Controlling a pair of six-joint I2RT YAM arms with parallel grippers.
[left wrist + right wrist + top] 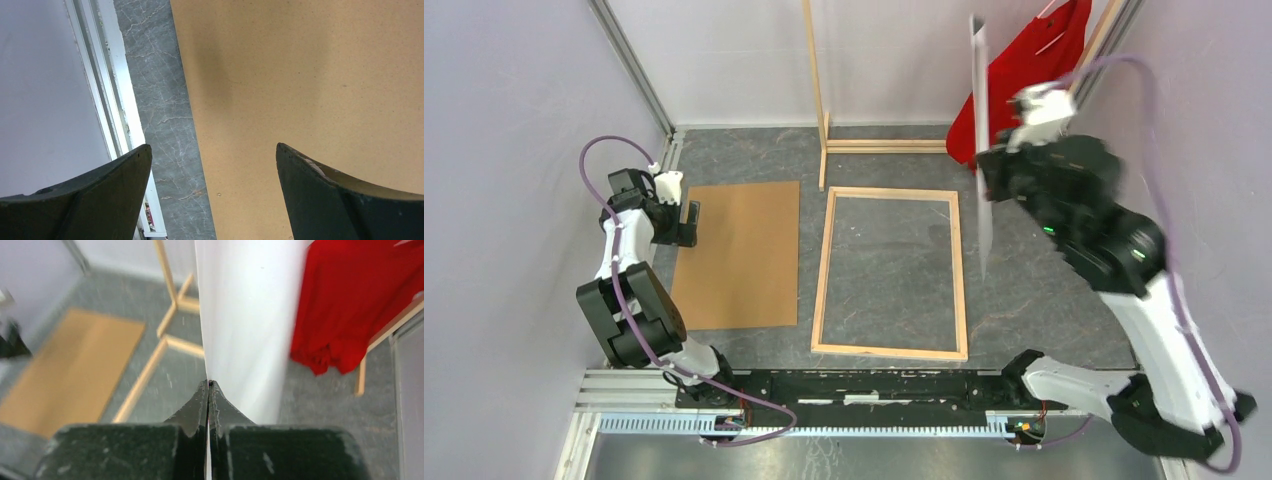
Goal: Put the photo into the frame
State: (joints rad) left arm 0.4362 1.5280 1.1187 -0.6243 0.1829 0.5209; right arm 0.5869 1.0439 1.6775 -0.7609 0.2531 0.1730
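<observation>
The brown backing board is lying flat on the counter, just left of the frame, which is lying wood side up. The left claw is hovering with fingers apart over the backing board's left edge. The right claw is pinching the photo upright beside the frame's right rail.

The overhead camera looks down from behind the arm bases, taking in the whole tabletop. The left wrist camera faces straight down, close over the edge of the backing board. The right wrist camera sits higher, looking forward past the upright photo; it shares photo and frame with the overhead.
</observation>
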